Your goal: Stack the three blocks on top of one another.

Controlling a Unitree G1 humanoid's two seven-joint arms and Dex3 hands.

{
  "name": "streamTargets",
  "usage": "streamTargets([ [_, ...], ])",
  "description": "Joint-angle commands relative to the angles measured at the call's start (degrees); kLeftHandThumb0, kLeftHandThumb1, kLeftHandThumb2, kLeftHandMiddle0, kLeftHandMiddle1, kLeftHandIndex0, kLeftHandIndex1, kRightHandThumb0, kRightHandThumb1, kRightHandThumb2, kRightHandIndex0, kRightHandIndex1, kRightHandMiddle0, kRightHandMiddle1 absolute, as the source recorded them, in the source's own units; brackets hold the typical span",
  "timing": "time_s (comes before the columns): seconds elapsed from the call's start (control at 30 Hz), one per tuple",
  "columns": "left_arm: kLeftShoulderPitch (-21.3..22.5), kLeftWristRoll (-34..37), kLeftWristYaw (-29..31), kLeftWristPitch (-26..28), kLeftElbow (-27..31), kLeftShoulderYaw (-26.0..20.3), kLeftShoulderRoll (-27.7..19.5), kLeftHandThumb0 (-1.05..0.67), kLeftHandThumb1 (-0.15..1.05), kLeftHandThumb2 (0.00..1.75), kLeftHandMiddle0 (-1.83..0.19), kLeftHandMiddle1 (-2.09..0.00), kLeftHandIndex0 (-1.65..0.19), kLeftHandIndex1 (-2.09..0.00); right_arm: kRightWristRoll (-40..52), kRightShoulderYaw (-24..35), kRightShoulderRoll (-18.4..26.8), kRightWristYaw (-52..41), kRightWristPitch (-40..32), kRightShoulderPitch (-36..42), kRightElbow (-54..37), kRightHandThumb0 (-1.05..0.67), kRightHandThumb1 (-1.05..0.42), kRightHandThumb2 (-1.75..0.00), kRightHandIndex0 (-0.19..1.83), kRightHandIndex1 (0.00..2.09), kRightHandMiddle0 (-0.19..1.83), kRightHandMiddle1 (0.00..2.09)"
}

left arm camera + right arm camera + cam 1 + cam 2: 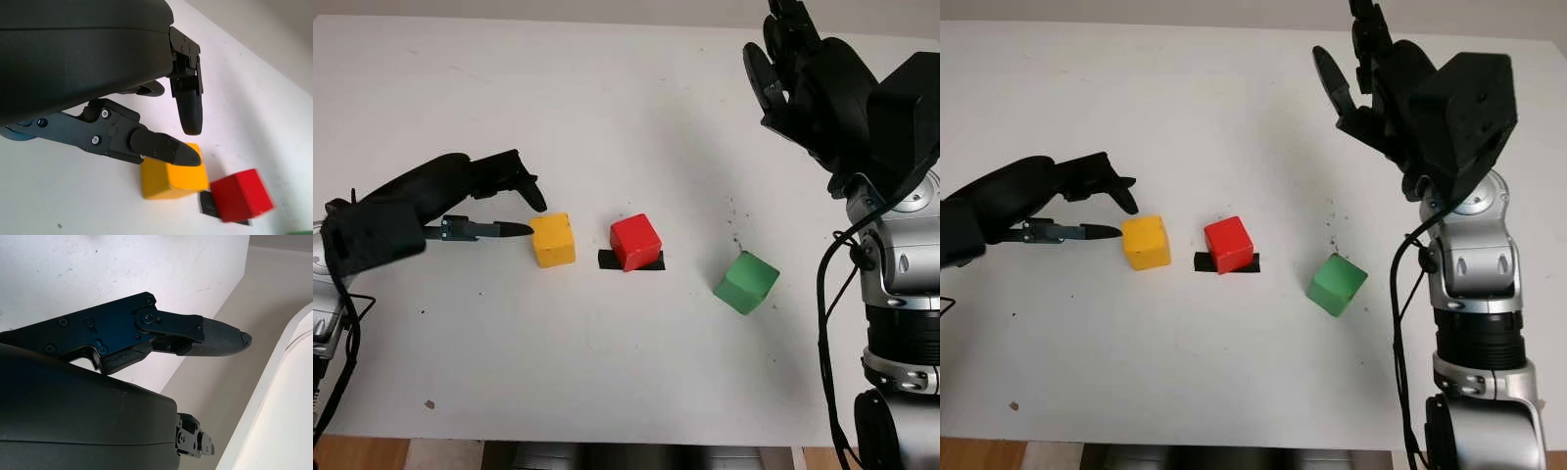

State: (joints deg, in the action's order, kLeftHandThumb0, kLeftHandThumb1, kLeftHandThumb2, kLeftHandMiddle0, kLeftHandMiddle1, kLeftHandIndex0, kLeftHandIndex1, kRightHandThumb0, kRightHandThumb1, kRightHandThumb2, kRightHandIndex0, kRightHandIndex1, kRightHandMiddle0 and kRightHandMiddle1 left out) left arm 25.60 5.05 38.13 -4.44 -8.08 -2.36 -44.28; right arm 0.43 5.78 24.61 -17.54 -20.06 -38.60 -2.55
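Three blocks sit apart on the white table (607, 117). The yellow block (553, 240) is left of centre. At the centre the red block (635, 241) stands on a black tape mark (607, 260). The green block (745, 282) lies tilted to the right. My left hand (530, 215) is open just left of the yellow block, its fingertips (188, 156) close to the block's left side and top edge without holding it. My right hand (783, 59) is open, raised over the far right of the table.
The table's front edge runs along the bottom of the head views. The right arm's silver body (901, 294) stands at the right side. Small dark specks (734, 220) dot the table near the green block.
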Motion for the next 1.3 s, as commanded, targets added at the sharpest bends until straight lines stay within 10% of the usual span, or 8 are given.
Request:
streamTargets([
  [0.0,0.56,2.21,1.04,1.92,1.63,-1.65,0.50,-0.44,1.04,0.07,-0.35,-0.06,-0.17,-1.56,-0.15,-0.14,0.69,0.02,-0.26,0.11,-1.23,-0.73,-1.05,-0.58,-0.19,0.00,-0.19,0.00],
  [0.33,0.55,2.27,1.79,5.64,4.06,-2.20,0.10,-0.44,1.04,0.08,-0.30,-0.04,-0.13,-1.59,-0.88,-0.32,0.85,0.17,-0.22,0.17,-1.54,-0.72,-1.05,-0.58,-0.19,0.00,-0.19,0.00],
  [0.57,-4.91,-15.76,-7.32,5.22,17.33,-0.02,-0.98,-0.94,1.05,0.11,0.17,-0.03,0.03,-0.12,-1.00,-0.27,0.80,0.42,-1.24,0.09,-2.12,-0.71,-1.05,-0.57,-0.19,0.00,-0.18,0.01],
  [0.83,-13.44,-31.91,-13.64,8.23,31.28,1.50,1.00,-1.01,1.05,0.24,0.19,0.00,0.10,-0.03,-0.88,-0.65,0.33,0.37,-1.42,-0.26,-2.53,-0.70,-1.05,-0.57,-0.19,0.00,-0.19,0.00],
  [1.27,-18.95,-39.28,-13.03,12.89,35.29,4.49,5.80,-0.94,1.05,0.22,0.19,0.00,0.05,-0.08,-1.47,-1.21,0.49,1.18,-2.86,-0.38,-3.30,-0.69,-1.05,-0.56,-0.19,0.00,-0.18,0.00],
])
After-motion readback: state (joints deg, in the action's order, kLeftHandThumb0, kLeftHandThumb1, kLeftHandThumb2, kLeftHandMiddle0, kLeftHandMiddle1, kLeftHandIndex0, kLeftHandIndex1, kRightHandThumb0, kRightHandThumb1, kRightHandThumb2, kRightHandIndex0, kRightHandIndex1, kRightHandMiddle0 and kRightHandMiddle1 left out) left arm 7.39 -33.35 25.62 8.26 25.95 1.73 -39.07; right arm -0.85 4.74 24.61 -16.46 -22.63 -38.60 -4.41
